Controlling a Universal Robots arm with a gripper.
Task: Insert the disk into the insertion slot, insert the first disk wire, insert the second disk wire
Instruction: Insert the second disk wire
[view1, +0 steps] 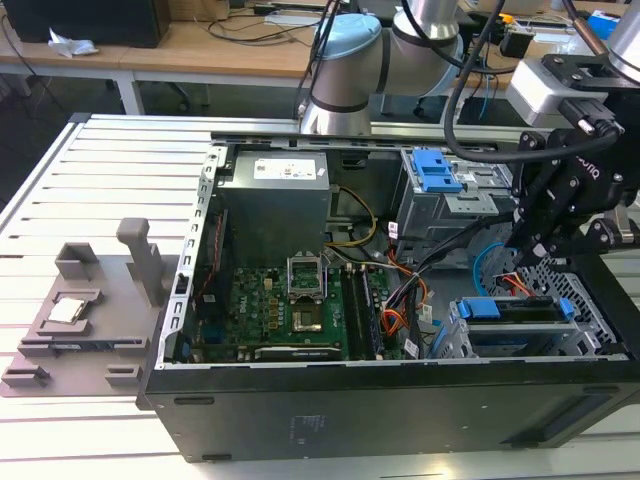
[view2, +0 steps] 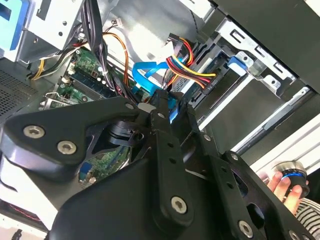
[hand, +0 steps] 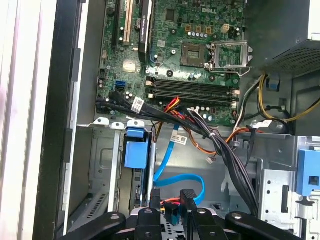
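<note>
- Fingers (view2: 161, 117) sit a narrow gap apart in the second wrist view, part open around a blue connector (view2: 173, 106) at the end of the flat blue cable (hand: 172, 172).
- Same in the first wrist view: both black fingertips close together, blue connector between them, red and yellow wires (view2: 186, 64) just beside.
- Gripper (view1: 533, 248) hangs inside the open computer case (view1: 400, 405), over the silver perforated cage on the exterior view's right.
- The disk (view1: 520, 312) with its blue frame already sits in the insertion slot (view1: 590, 335), to the side of the gripper.
- Motherboard (hand: 175, 55) lies further in, well apart from the fingers.
- A person's hand (view2: 285, 187) holds a round knob at the table edge.
</note>
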